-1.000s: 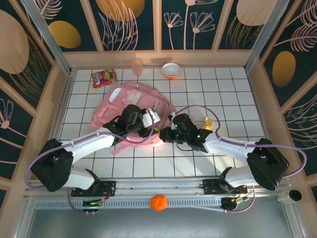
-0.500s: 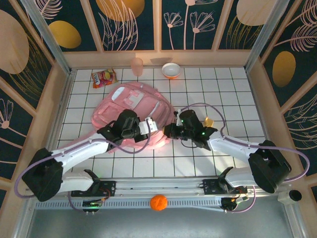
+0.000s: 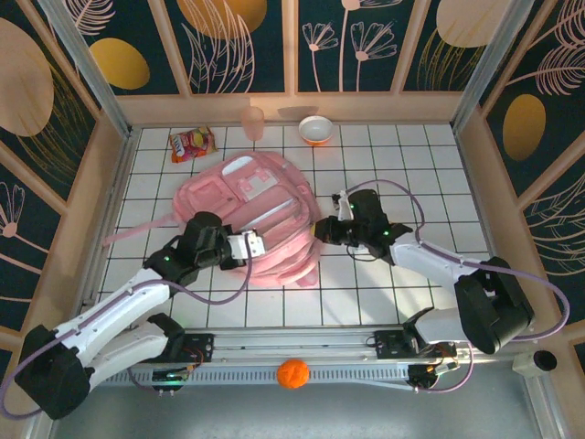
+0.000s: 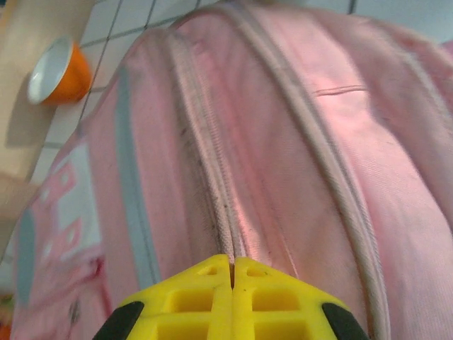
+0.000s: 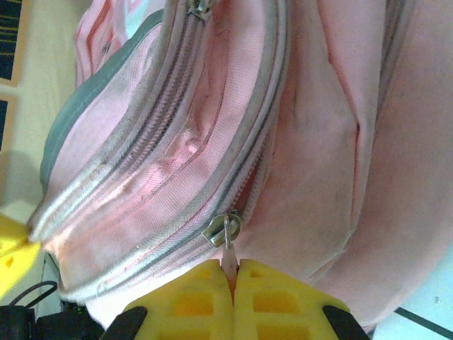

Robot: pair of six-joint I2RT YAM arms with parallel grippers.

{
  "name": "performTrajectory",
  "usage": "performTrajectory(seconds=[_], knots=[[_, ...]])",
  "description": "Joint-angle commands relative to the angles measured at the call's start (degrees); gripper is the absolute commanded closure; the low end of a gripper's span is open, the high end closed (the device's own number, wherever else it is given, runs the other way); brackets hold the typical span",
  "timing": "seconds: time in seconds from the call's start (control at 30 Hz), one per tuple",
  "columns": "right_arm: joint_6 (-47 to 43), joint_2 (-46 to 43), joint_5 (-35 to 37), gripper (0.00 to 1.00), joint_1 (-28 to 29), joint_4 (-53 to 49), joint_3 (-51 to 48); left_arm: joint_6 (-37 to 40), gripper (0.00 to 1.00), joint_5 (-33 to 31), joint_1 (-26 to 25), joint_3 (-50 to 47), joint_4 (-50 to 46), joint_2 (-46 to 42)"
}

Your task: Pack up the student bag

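- Lying flat on the white tiled table [image 3: 411, 165], the student bag [image 3: 265, 206] is taking up the middle of the grid, with its front pockets facing up
- Left gripper [image 3: 249, 245] is moving over the bag's near-left edge
- Its yellow fingers [image 4: 191, 294] are pressing tight together in the left wrist view, with nothing visible between them; the tips are passing over a pale zip line running up the bag
- Right gripper [image 3: 322, 229] is sitting against the bag's right side, its jaws clamping the pink zip pull [image 5: 228, 249], which is hanging from a metal slider [image 5: 218, 230]
- One pink strap [image 3: 137, 230] is trailing out from the bag's left side
- Orange bowl [image 3: 316, 130] is standing beyond the bag's far-right corner, apart from it
- Pale pink cup [image 3: 253, 121] is standing just past the bag's far edge
- Snack packet [image 3: 191, 143] is lying off the bag's far-left corner
- Orange ball [image 3: 293, 373] is sitting well to the near side of the bag, down on the metal rail
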Motion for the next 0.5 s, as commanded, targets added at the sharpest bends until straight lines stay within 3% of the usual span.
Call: performTrajectory(seconds=[0.0,0.03,0.13,0.2,0.27,0.37,0.47], knots=[[2.94,-2.24,6.7,1.0,2.52,0.61,-1.61,2.04,1.0,-11.35,4.29,-0.57,-6.57,-0.6],[4.43,-2.73,7.15,1.0,4.14,1.9,-2.59,2.02,0.99,-11.46,4.33,-0.15,-6.55,0.08],[9.8,-3.59,9.26,1.0,9.24,6.61,-4.69,-0.4,0.65,-5.79,4.27,2.61,-7.41,2.89],[12.11,-3.41,10.55,1.0,12.01,9.13,-5.22,-2.45,0.48,1.23,4.07,4.82,-7.76,3.97],[13.23,-2.79,11.68,1.0,13.84,10.21,-4.94,-5.43,0.45,6.2,1.72,5.61,-5.28,4.38],[13.6,-1.79,12.57,1.0,15.19,10.5,-4.12,-7.44,0.42,5.44,-5.56,4.59,0.61,5.31],[13.49,-1.41,12.69,1.0,15.65,10.23,-3.48,-10.49,0.37,4.21,-8.34,5.06,5.5,8.73]])
